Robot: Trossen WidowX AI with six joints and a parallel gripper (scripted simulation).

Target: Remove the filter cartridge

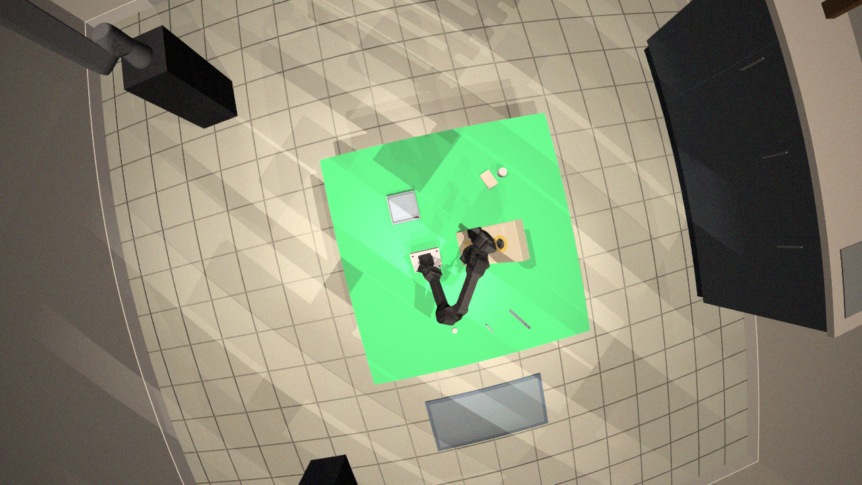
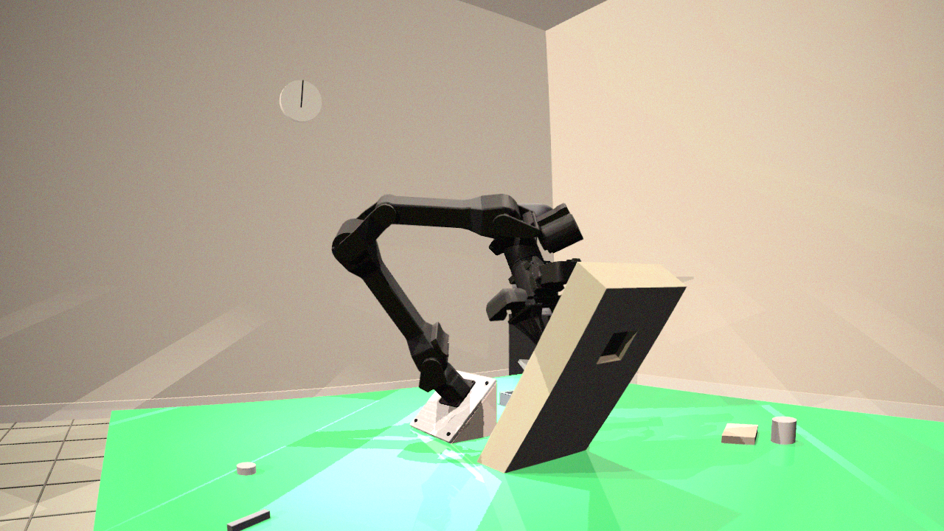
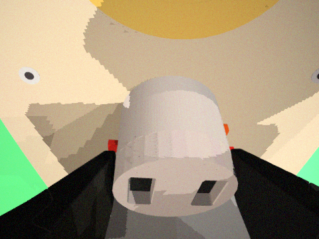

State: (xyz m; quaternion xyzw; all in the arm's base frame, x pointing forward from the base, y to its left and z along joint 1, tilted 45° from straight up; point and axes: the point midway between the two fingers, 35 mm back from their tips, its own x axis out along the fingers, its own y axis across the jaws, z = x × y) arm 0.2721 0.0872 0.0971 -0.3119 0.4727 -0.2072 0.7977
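From my end, the wrist view shows the hand (image 1: 471, 254) (image 2: 540, 323) (image 3: 173, 160) partly open, its two black fingers closed against opposite sides of the pale round cartridge (image 3: 173, 133). I have the cartridge gripped between them, with its two-slotted end face turned toward the wrist camera. Its body stands out in front of the tan panel (image 1: 515, 232) (image 2: 554, 360) (image 3: 50, 50), not flush in it. Small red tabs (image 3: 113, 145) show at its sides, with an orange one (image 3: 226, 129) on the right of the view. A grey plate (image 3: 179, 229) shows beneath it; I cannot tell whether the two touch.

The lower edge of a yellow ring (image 3: 186, 28) crosses the top of my wrist view. The panel leans on the green worktop (image 1: 373, 337) (image 2: 198, 439), and in the exterior view it hides part of the fingers. The arm bends back from its white mounting plate (image 1: 414, 263) (image 2: 432, 422).

The shallow tray (image 1: 389, 208) (image 2: 506, 397) sits well apart from the hand, so the cartridge is not on its floor. A tan block (image 1: 488, 178) (image 2: 739, 434) lies beside an upright cylinder (image 1: 502, 172) (image 2: 783, 429).
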